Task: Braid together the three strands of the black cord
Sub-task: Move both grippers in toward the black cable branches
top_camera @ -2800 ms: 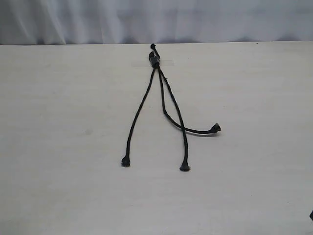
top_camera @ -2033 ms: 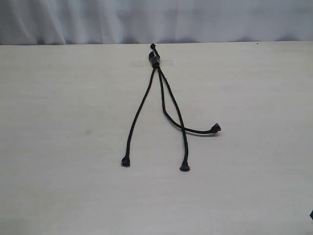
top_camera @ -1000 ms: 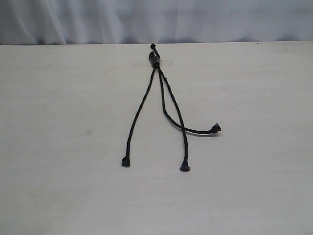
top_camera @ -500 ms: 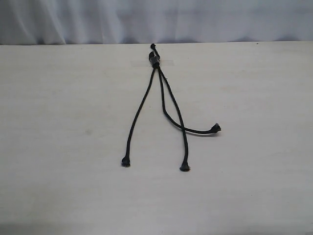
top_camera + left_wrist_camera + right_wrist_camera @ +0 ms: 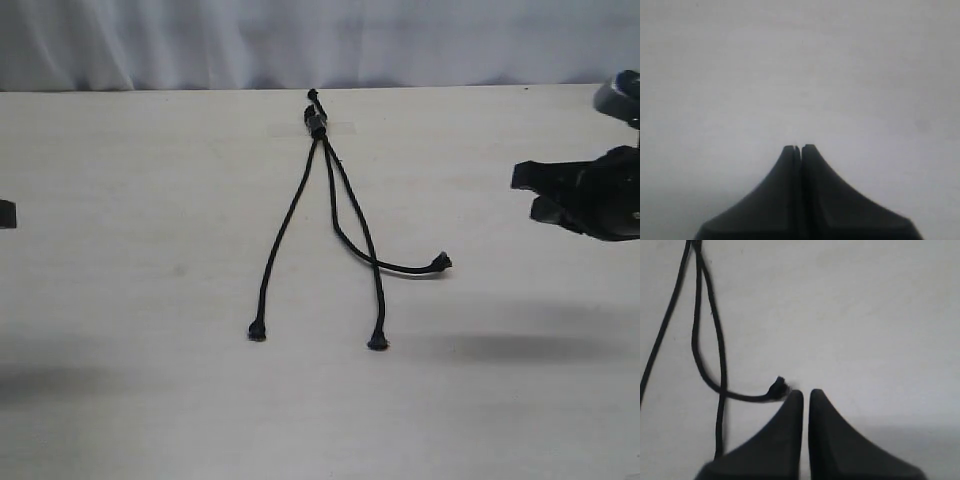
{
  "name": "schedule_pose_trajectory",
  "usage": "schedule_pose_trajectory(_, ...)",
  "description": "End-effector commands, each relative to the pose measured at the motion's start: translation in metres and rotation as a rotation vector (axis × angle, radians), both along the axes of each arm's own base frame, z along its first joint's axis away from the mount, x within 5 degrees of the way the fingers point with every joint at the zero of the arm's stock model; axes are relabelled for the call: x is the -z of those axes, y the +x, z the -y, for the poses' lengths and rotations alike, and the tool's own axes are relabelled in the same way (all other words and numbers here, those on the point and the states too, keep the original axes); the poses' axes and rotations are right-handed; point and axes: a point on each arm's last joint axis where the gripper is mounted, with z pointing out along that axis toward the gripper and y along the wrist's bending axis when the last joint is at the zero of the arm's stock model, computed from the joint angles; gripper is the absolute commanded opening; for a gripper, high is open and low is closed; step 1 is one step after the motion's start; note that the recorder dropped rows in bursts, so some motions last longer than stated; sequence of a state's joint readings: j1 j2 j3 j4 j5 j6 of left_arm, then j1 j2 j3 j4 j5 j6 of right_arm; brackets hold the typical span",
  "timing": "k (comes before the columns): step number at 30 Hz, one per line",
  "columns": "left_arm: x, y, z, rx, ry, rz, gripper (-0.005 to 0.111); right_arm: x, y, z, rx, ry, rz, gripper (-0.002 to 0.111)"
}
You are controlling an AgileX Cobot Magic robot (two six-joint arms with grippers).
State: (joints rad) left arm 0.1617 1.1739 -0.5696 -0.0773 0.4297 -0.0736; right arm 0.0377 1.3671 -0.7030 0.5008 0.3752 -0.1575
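On the pale table (image 5: 120, 200), the thin black cord (image 5: 318, 128) with three loose strands (image 5: 350, 215) lies as before, but the left gripper (image 5: 799, 147) and right gripper (image 5: 806, 392) have just come in, both pinched shut and empty, with the bent strand's knobby tip (image 5: 777, 386) near the right fingers, so I think braiding can start.

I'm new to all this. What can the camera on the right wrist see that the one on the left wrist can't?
Only the right wrist view shows the black cord: its strands run across the table, and one knobby tip lies just beside the right gripper, not held. Only the left wrist view shows the left gripper, with no cord in sight. Both share the pale table and dark fingers closed together, holding nothing.
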Motion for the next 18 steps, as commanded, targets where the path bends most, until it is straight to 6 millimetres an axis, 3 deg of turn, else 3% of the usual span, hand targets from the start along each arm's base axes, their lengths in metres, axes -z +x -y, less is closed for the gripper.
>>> schedule_pose_trajectory(1,0.013,0.017,-0.002,-0.005,-0.032,-0.108,0.000,0.005,0.024,-0.012,-0.136,-0.002,-0.120,0.004)
schedule_pose_trajectory(5,0.034,0.030,0.010,0.050,-0.049,-0.223,0.000,0.012,0.038,-0.041,-0.260,-0.035,-0.150,0.004)
schedule_pose_trajectory(9,0.049,0.045,0.052,0.236,-0.010,-0.300,0.000,0.030,0.045,-0.087,-0.454,-0.129,-0.184,0.004)
schedule_pose_trajectory(13,0.045,0.061,0.089,0.344,-0.003,-0.299,0.000,0.042,0.065,-0.120,-0.603,-0.243,-0.233,0.006)
schedule_pose_trajectory(18,0.038,0.065,0.105,0.385,-0.004,-0.273,0.000,0.072,0.087,-0.124,-0.682,-0.430,-0.333,0.041)
